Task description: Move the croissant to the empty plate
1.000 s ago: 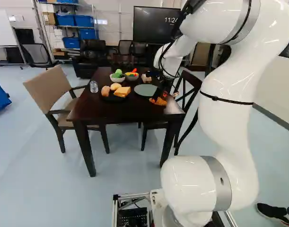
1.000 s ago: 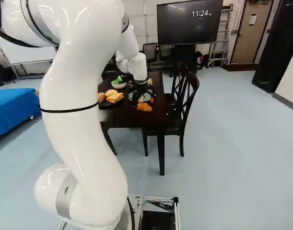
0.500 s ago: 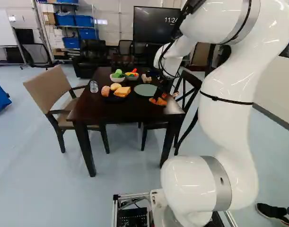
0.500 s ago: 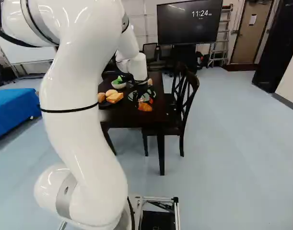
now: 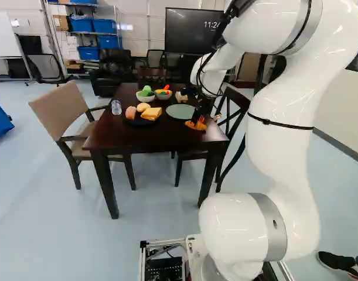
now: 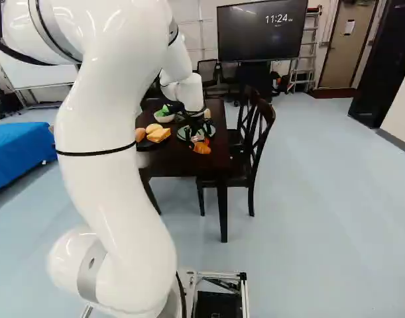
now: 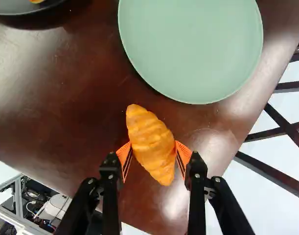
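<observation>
While the pincer (image 7: 153, 147) is lowered to the table (image 7: 76, 93), the croissant (image 7: 144, 127) is pinched across its thick middle, an orange pad (image 7: 184, 152) pressed to either flank. Whether any weight has been taken off the wood cannot be told. Before any sideways travel, the hold should be proved by a short, straight lift; the pastry lies aslant between the pads, so a swivel or slip out of them is the likeliest fault. Only moderate pressure seems to be called for, since the crust may give. Just ahead lies the green plate (image 7: 193, 49), bare and close, so only a low carry should be needed, high enough for its rim to be cleared. The croissant is best set down over the middle and let go once it is supported. The dark plate (image 7: 29, 13), farther off and holding bread (image 5: 152, 113), should be left alone.
</observation>
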Robot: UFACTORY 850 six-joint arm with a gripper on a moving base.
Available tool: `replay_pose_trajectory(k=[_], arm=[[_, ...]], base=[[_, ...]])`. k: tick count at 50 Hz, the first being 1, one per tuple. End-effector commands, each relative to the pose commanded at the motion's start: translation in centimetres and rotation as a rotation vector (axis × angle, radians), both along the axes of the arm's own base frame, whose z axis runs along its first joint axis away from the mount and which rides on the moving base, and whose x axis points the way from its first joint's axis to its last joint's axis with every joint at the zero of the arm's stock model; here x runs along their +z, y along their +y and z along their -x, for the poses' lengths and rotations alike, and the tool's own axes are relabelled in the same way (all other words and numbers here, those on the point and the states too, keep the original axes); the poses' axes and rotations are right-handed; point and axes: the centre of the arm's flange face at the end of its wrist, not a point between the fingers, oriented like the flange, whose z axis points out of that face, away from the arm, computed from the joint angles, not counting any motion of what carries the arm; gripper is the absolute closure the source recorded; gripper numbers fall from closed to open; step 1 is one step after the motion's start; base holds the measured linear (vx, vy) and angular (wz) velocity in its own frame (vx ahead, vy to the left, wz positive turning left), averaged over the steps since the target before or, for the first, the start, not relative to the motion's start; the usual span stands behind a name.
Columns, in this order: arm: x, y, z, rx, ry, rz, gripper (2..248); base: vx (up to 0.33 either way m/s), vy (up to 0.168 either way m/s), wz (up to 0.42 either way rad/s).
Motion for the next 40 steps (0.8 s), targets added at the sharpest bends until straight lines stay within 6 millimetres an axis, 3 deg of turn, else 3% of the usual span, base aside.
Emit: replay_pose_trajectory(k=[40], arm=[[0.00,0.00,0.00,0.000,0.000,0.000,121]], base=[[0.000,0.000,0.000]])
